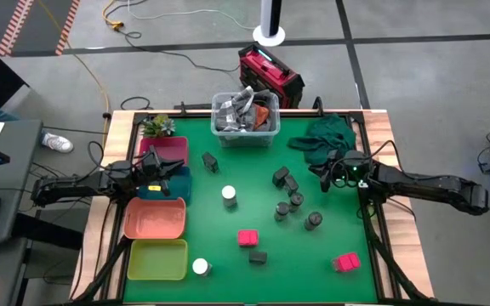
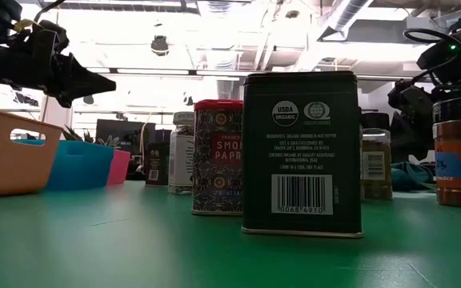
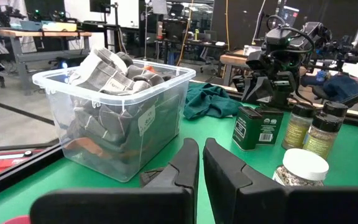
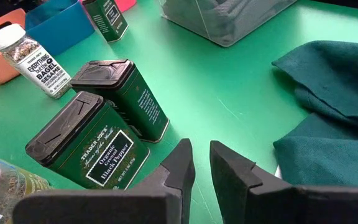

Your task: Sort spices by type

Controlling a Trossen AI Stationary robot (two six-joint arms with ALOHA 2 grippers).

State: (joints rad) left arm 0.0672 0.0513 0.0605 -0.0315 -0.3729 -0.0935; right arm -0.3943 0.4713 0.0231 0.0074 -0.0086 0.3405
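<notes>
1. The left gripper [image 1: 179, 167] hovers over the teal tray [image 1: 179, 189] with its fingers [image 3: 182, 165] nearly touching and nothing between them.
2. Ahead of it stand a white-topped jar [image 1: 229, 196] and the clear bin [image 1: 245, 119].
3. The right gripper [image 1: 320, 170] hangs beside the green cloth [image 1: 326, 136], its jaws narrow and empty.
4. Just ahead of it stand two black boxes [image 4: 82, 140] [image 4: 120, 96]; dark grey jars [image 1: 313, 220] and pink-red boxes [image 1: 345, 262] lie farther off.

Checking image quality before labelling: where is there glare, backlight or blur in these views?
Low view: bright ceiling lights backlight the scene, so the black pepper tin looks dark, though its label is legible; the near green table is soft. Left wrist view: the clear bin shows mild reflections. High view: even light, no harsh shadows.
</notes>
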